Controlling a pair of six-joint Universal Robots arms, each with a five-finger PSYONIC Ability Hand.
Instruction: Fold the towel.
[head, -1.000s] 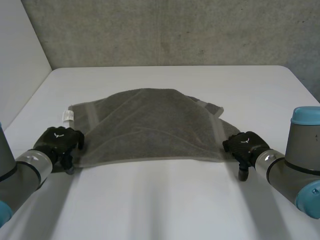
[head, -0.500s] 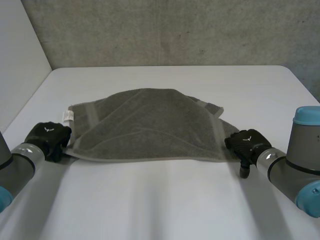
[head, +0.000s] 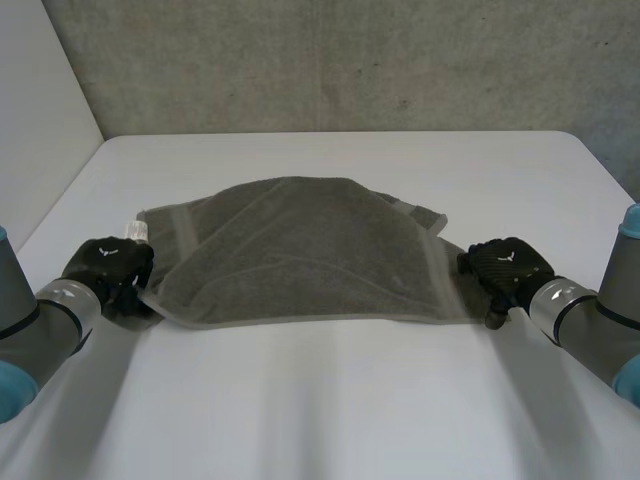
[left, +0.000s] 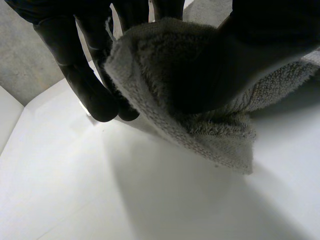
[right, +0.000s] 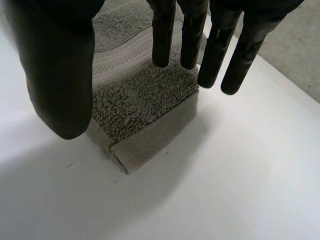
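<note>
The grey terry towel, loosely doubled over with paler woven bands, lies across the middle of the white bench. The left robot hand pinches the towel's near-left corner, raised slightly off the bench. The right robot hand hovers over the near-right corner, fingers straight and released.

Bare white desk all along the near side between the two arms, and again beyond the towel up to the grey wall. Blocked across the middle by that towel, low and rumpled. Narrow strips of bare desk at each end, crowded at one by the left hand pinching the near left corner just off the surface, at the other by the right hand, fingers straight over the near right corner, perhaps not touching. Closed off far left by a white side panel.
</note>
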